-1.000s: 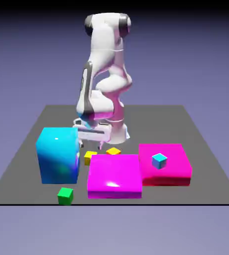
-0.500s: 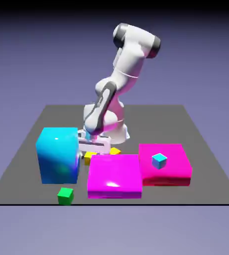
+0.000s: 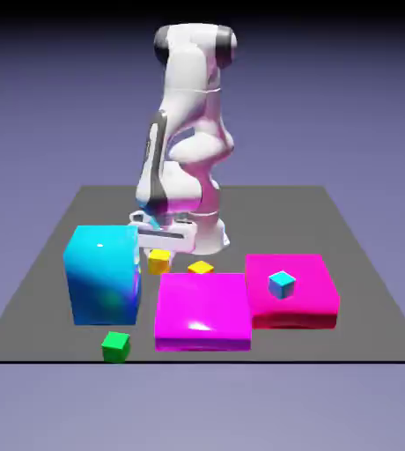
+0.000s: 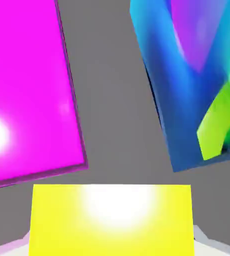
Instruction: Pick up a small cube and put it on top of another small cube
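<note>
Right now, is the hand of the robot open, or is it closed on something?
Closed on something: a yellow cube fills the space between the fingertips in the hand view.

Dark grey table — blocks and small cubes rest directly on it.

White, rounded arm segments; black caps at the top joint; a dark-grey strip lower down.
</note>
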### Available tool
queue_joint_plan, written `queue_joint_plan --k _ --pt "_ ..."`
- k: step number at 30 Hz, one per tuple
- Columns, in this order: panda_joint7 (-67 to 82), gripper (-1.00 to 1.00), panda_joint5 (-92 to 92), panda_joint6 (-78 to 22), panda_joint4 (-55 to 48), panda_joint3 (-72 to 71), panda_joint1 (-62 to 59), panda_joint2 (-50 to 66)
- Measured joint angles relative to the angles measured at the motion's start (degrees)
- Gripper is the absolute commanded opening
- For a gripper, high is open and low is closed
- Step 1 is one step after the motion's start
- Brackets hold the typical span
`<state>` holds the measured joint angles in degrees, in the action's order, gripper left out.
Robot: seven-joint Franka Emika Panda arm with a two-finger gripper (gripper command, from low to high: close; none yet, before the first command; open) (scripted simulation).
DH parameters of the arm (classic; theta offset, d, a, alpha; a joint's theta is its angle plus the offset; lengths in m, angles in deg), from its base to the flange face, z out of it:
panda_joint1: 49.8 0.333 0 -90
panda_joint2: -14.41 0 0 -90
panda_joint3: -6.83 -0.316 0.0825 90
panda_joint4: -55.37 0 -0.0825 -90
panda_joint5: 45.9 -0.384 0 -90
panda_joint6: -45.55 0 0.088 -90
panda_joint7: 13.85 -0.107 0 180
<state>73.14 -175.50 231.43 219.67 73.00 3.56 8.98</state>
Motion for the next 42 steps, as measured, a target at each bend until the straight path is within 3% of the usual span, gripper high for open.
queue_joint_plan --k 24,42 --pt "55.57 -1.0 -31.11 14.21 3.24 -32.76 -21.01 -17.6" --pt "13.23 -1.0 -3.07 -4.01 7.94 -46.74 -21.59 -3.27"
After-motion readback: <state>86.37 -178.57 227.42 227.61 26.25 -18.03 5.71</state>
